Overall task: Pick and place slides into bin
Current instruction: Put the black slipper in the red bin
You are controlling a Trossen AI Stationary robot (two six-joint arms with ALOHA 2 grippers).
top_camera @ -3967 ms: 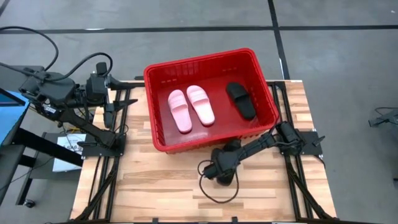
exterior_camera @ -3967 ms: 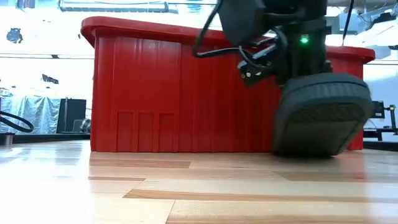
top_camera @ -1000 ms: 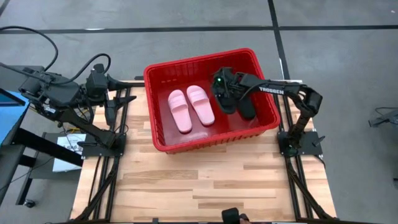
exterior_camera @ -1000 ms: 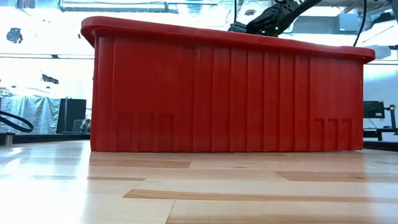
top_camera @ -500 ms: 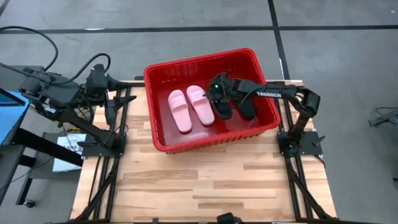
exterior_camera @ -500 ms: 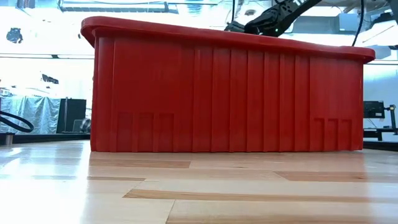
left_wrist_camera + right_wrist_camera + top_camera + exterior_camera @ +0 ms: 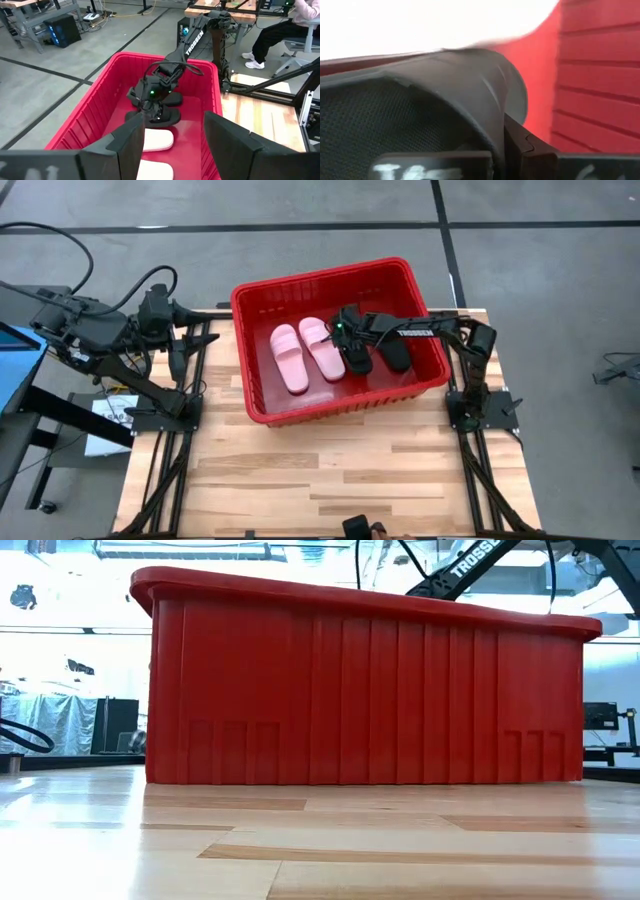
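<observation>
The red bin [image 7: 262, 405] stands on the wooden table, and its wall fills the low view [image 7: 360, 690]. Two pale pink slides [image 7: 290, 358] [image 7: 322, 348] lie side by side on its floor. One black slide [image 7: 397, 352] lies nearer the bin's right wall. My right gripper [image 7: 345, 335] is inside the bin, shut on the second black slide [image 7: 357, 360], between the pink pair and the first black one. My left gripper [image 7: 175, 135] is open and empty, off the table's far left [image 7: 180, 315]. My right gripper holds the second black slide by its wide strap [image 7: 470, 85], which fills the right wrist view next to one finger [image 7: 530, 147]. The fingers come from above, pointing down [image 7: 150, 97]. The slide lies flat with its sole [image 7: 167, 117] on the bin floor.
The bin takes up the table's far half, and bare wood [image 7: 330, 470] lies in front of it. The right arm [image 7: 480, 565] reaches over the bin's rim. A person sits beyond the table [image 7: 300, 20]. Something dark shows at the table's near edge [image 7: 355, 527].
My right gripper has gone into the bin, away from the table's near edge and toward the pink slides, carrying the black slide. The slide has come from in front of the bin onto the bin floor beside the other black slide.
</observation>
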